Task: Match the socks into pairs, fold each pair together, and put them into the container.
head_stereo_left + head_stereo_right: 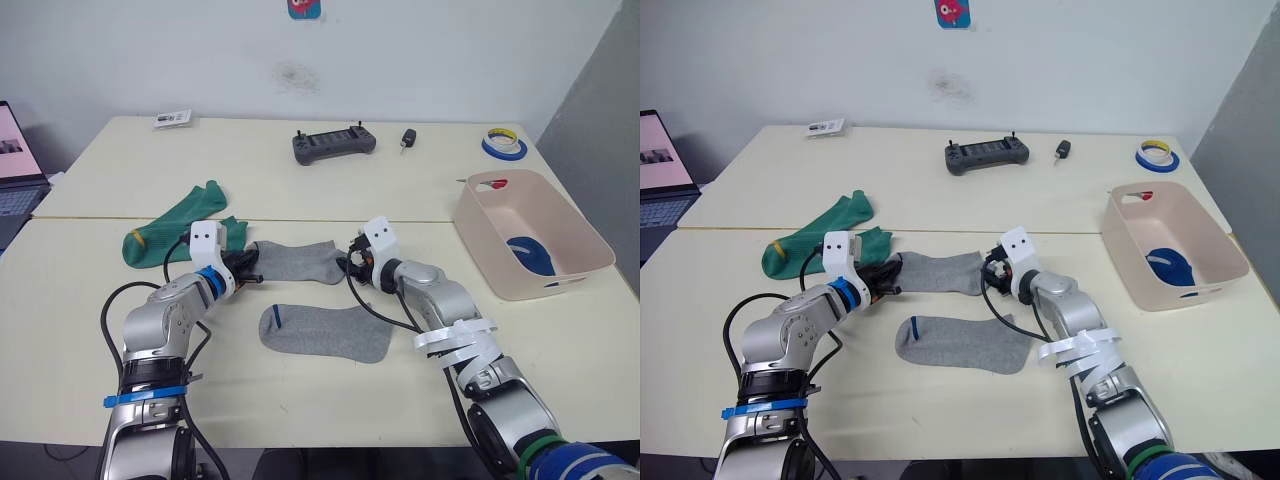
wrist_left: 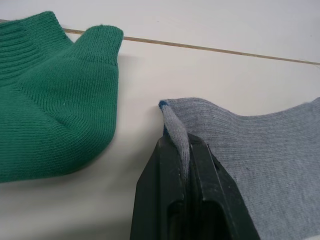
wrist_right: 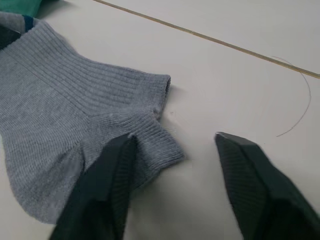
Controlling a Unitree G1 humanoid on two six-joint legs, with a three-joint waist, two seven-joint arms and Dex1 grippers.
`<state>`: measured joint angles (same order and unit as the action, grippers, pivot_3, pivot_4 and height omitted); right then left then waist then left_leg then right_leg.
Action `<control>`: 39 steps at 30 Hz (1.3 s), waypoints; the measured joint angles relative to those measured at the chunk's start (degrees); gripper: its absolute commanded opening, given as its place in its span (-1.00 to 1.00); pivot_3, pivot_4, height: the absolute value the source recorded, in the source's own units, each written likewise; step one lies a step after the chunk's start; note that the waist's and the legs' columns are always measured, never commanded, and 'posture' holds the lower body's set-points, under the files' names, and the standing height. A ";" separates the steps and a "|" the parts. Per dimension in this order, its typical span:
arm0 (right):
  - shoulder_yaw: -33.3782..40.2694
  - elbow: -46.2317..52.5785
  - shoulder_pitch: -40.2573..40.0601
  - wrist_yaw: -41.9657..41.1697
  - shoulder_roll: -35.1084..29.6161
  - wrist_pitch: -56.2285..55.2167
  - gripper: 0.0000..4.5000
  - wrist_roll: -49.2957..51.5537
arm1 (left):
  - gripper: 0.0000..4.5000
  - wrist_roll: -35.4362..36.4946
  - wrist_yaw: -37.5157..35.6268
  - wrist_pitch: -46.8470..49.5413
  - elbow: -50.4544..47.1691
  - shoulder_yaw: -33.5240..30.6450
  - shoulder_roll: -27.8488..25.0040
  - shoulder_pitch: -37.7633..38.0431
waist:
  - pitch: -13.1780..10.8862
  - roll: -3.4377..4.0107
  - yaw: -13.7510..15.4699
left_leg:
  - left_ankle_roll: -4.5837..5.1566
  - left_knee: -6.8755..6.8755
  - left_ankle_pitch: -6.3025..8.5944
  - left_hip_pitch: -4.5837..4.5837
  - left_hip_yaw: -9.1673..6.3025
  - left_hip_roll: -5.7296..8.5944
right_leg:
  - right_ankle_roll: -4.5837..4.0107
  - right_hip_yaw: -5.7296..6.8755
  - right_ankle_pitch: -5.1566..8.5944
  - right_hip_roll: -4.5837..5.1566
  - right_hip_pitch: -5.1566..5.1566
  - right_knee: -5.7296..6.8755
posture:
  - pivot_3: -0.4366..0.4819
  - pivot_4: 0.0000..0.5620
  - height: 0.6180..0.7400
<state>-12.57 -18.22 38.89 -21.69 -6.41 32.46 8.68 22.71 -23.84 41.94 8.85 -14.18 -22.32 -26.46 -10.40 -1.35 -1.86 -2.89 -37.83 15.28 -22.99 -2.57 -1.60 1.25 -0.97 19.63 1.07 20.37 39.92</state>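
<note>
One flat grey knit sock stretches crosswise between both arms: left hand pinches its toe, while right hand gapes wide over its opposite end.

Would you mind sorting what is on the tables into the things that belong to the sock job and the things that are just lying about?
Part of the job:
- far grey sock, pinched by the left gripper
- near grey sock
- green socks
- dark blue sock in the container

Just lying about:
- black controller
- key fob
- tape roll
- small card
- laptop
</note>
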 measured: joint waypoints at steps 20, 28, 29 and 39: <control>0.19 0.16 -0.11 -1.89 1.16 0.04 -1.00 -1.70 | 0.12 7.70 -7.28 1.77 0.22 -5.87 -4.72 4.98 | 0.00 0.01 0.01 | 0.01 0.02 0.01 -0.01 -0.01 0.00 | 0.00 -0.01 0.00 0.02 0.03 0.01 | -0.05 -0.47 1.00; 0.18 0.16 -0.11 -2.04 1.38 0.06 -1.00 -2.00 | 0.04 6.97 -4.89 -0.30 0.35 -4.61 -2.38 4.21 | 0.00 0.01 0.04 | 0.01 0.02 0.01 -0.01 -0.01 0.01 | 0.00 -0.02 0.00 0.03 0.02 0.01 | -0.05 -0.47 1.00; 0.18 0.16 -0.11 -2.07 1.38 0.06 -1.00 -2.08 | -0.07 6.66 -4.46 -0.77 0.69 -4.36 -2.12 3.86 | 0.00 0.01 0.06 | 0.01 0.02 0.01 -0.01 -0.02 0.01 | 0.00 -0.01 0.00 0.03 0.02 0.01 | -0.05 -0.47 1.00; 0.16 0.16 -0.11 -2.95 1.48 0.06 -1.00 -2.52 | -0.99 5.59 -4.37 -5.46 4.89 -3.99 -1.06 2.85 | 0.00 0.01 0.02 | 0.01 0.02 0.01 -0.01 -0.01 0.00 | 0.00 0.00 0.00 0.02 0.03 0.01 | -0.05 -0.47 1.00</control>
<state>-12.42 -18.05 38.78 -24.63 -4.93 32.52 6.16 28.30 -28.21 36.48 13.74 -18.17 -23.38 -23.61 -10.41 -1.34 -1.84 -2.88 -37.80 15.29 -23.00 -2.58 -1.60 1.25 -0.98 19.63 1.09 20.40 39.93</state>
